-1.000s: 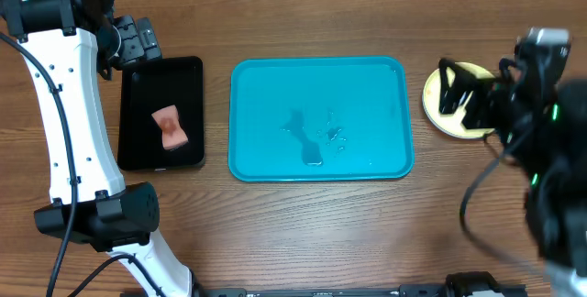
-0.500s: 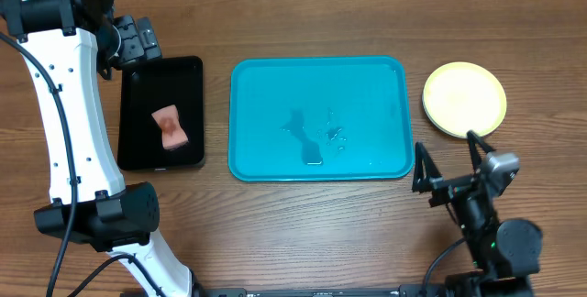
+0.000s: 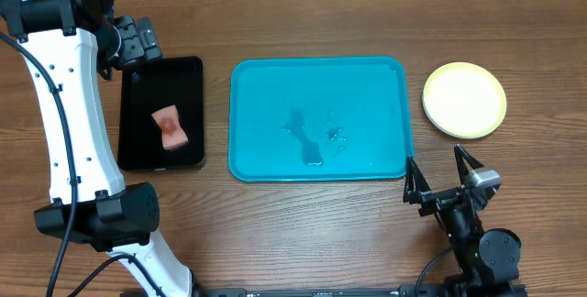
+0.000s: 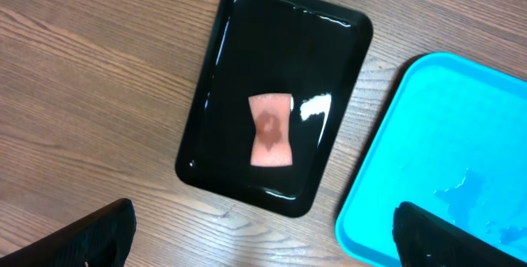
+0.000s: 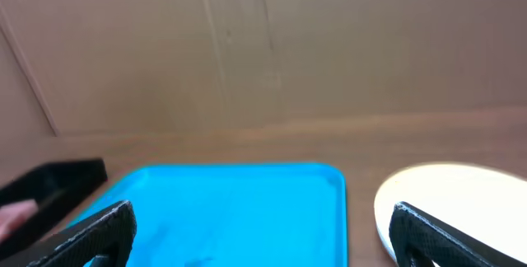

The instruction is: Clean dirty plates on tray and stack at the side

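Work surface: a wooden table (image 3: 303, 219), medium brown, grain running left to right, with board seams visible. Behind its far edge stands a plain tan wall (image 5: 346, 44) with faint vertical panel lines. Lighting is even and soft.

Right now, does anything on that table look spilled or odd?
Yes. Small wet patches and droplets sit near the middle of the blue tray, like leftover liquid. The pinkish sponge on the black tray carries a dark reddish stain. The plate to the right of the blue tray looks tidy.
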